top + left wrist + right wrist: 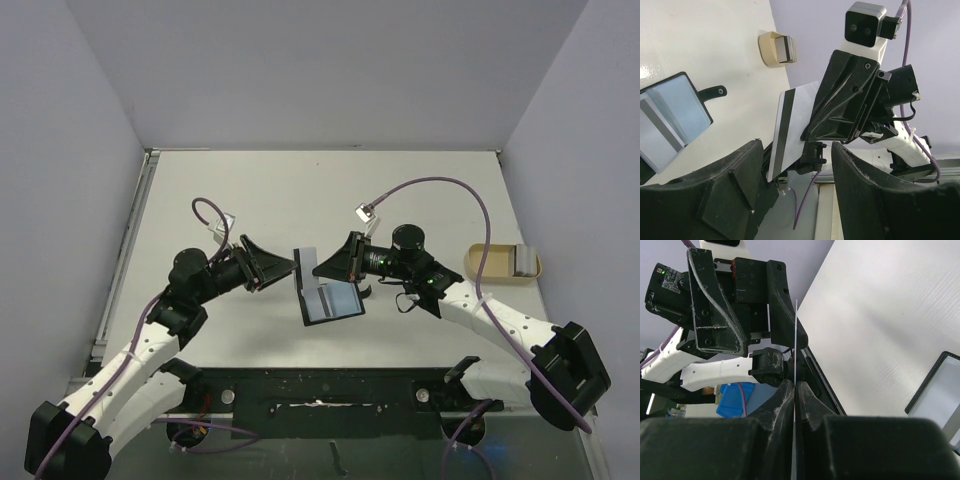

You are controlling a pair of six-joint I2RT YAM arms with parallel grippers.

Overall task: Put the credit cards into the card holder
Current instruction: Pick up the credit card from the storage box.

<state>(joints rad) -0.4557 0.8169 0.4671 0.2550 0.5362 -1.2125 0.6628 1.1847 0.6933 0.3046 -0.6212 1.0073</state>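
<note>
The card holder lies open on the table, black with a grey-blue inside; it also shows in the left wrist view and at the right edge of the right wrist view. My right gripper is shut on a pale credit card with a dark stripe and holds it roughly flat, high above the table. In the right wrist view the card is edge-on between the closed jaws of the right gripper. My left gripper is open and empty, its jaws facing the card from the left.
A tan shallow tray sits at the right of the table with another grey card in it; the tray also shows in the left wrist view. The two grippers are close together, almost tip to tip.
</note>
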